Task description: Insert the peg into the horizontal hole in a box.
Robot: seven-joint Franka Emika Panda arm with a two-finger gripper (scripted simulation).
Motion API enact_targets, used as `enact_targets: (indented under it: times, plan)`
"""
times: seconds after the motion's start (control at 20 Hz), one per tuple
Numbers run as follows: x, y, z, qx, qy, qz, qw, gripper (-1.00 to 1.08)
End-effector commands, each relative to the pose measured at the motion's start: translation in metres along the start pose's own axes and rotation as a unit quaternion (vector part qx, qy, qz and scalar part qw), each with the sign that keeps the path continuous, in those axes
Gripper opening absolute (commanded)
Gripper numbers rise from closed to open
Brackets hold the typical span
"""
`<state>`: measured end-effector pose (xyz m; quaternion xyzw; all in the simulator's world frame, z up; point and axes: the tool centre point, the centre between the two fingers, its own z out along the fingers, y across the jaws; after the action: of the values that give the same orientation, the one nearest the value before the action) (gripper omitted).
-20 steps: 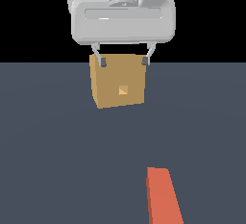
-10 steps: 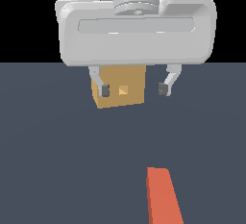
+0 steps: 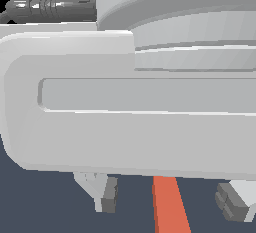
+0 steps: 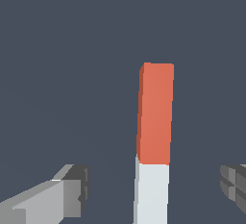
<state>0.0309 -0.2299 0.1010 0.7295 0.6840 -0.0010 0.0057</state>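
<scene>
The peg [image 4: 153,122] lies flat on the dark grey floor, its orange-red part ahead of its white part [image 4: 151,194]. In the exterior view only its orange-red part [image 3: 170,207] shows, below the gripper body. My gripper [image 3: 170,199] is open and empty, with one finger [image 3: 105,192] on each side of the peg and well apart from it. In the wrist view the gripper [image 4: 156,194] straddles the peg, with the fingertips [image 4: 77,192] level with its white part. The box and its hole are hidden behind the gripper body.
The large grey-white gripper body [image 3: 130,102] fills most of the exterior view. The dark grey floor [image 4: 72,74] lies all round the peg.
The gripper has come much closer to the exterior camera and towards the peg. It now covers the box, which showed between the fingers before, and the fingers straddle the peg.
</scene>
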Motion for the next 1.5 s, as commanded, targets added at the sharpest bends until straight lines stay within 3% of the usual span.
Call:
enact_targets:
  times: [0.0,0.55,1.0,1.45]
  plan:
    - [-0.022,0.004,0.011,0.001,0.002,0.006,1.0000,1.00]
    - [-0.070,0.012,0.034,0.003,0.004,0.020,0.9998,1.00]
    - [-0.073,0.012,0.039,0.004,0.004,0.021,0.9998,1.00]
    - [-0.073,0.011,0.081,0.004,0.004,0.021,0.9998,1.00]
